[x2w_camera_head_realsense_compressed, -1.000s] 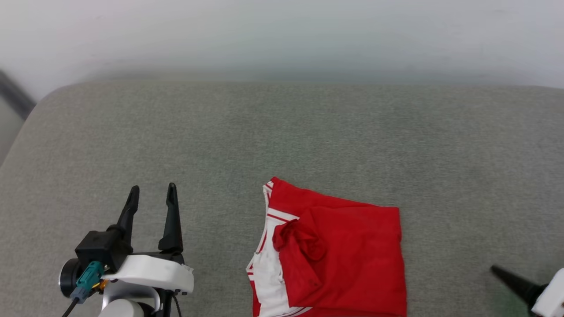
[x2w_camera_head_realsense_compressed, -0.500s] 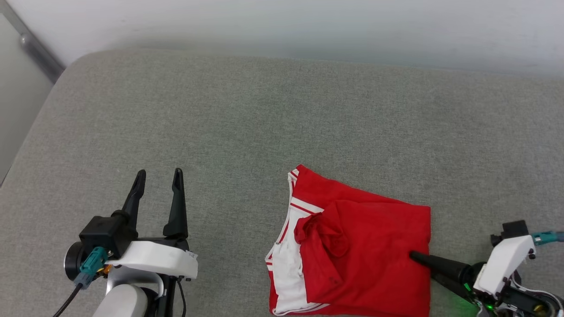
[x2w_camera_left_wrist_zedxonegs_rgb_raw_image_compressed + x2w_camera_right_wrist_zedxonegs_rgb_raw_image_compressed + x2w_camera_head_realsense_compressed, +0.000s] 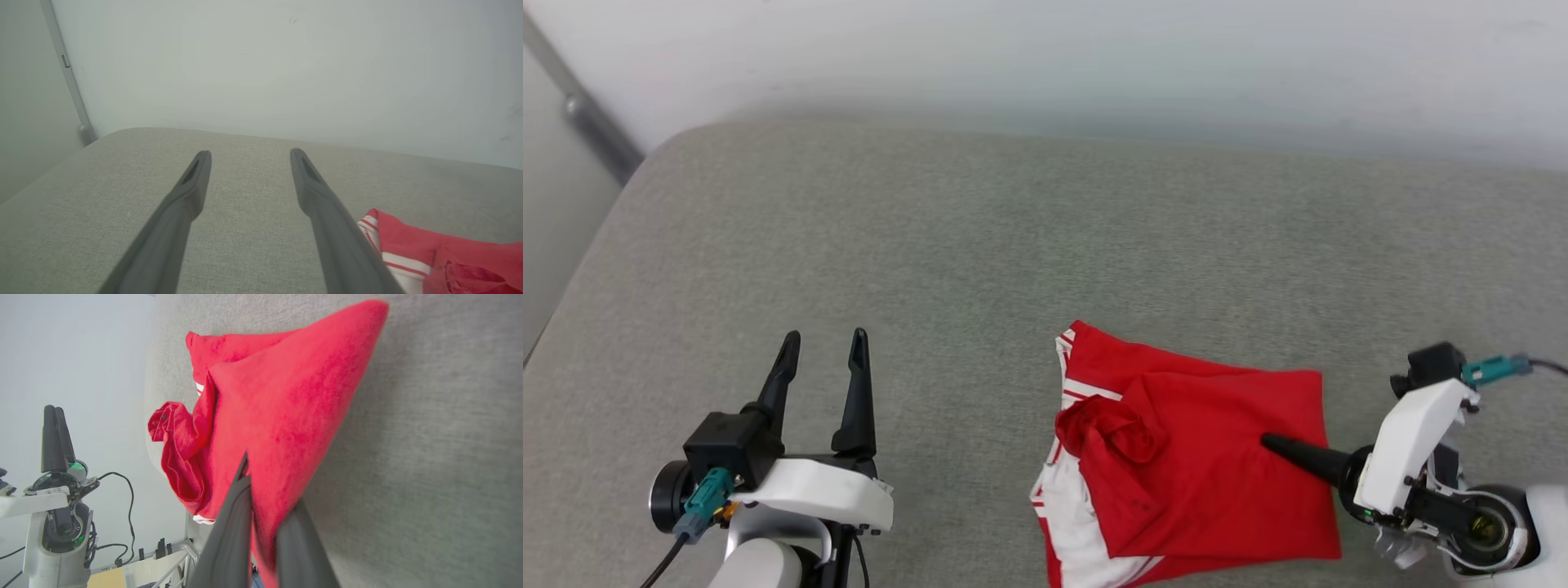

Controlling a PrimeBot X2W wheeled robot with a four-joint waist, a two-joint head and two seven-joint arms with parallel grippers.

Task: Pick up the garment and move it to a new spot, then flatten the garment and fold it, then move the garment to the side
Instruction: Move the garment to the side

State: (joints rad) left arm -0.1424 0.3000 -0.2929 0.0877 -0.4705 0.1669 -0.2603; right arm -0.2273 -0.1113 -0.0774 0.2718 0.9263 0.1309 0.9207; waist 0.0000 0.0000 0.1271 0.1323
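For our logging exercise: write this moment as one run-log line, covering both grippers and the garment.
left gripper: open, empty | right gripper: shut on garment | garment: folded, on grey cushion

No readable text, labels, brands, numbers or signs on anything in view

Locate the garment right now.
Head view: the garment lies folded on the grey cushion, lower centre-right, right gripper shut on its right side; left gripper apart to its left.
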